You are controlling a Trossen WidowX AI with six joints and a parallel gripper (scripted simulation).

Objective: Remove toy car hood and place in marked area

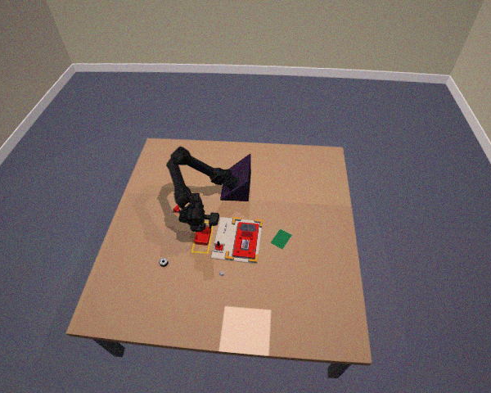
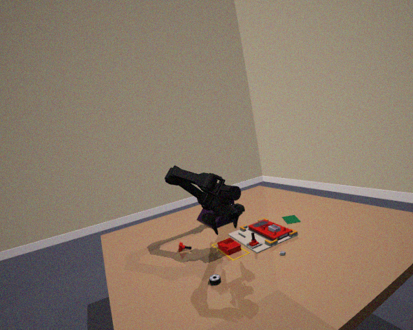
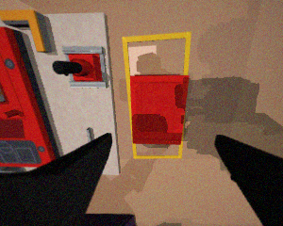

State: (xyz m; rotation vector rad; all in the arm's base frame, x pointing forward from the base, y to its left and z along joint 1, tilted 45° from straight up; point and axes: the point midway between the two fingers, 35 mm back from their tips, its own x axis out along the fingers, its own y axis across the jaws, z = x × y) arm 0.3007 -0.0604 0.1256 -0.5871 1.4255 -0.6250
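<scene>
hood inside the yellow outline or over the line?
Inside. In the wrist view the red hood lies within the yellow outline, at most touching its right side.

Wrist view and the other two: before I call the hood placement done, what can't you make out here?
- Hood in the top view: the gripper covers its far end.
- Right edge of the hood against the yellow outline, wrist view: too blurred to tell inside from overlapping.
- Toy car, wrist view: cut off by the left edge.
- Printing on the white board, top view: too small to read.
</scene>
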